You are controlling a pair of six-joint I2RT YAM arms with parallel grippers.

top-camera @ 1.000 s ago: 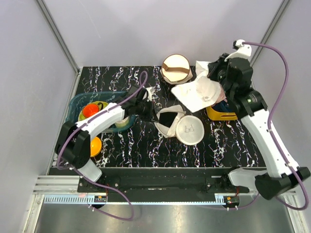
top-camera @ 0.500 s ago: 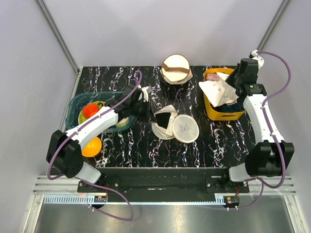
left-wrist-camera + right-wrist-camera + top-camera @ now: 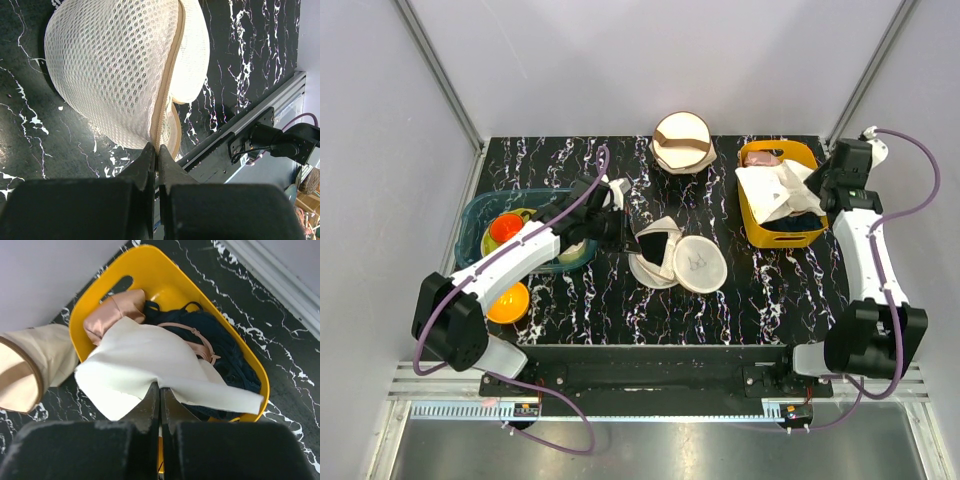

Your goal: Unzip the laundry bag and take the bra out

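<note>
Right fingers (image 3: pixel 150 410) are pinching the bra (image 3: pixel 150 365), now carried to the upper-right bin (image 3: pixel 785 236); left fingers (image 3: pixel 144 167) are pinching the bag (image 3: pixel 115 65). Removal seems done.

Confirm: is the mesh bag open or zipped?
Open: mesh bag lies splayed in two halves in the top view, dark interior showing.
</note>
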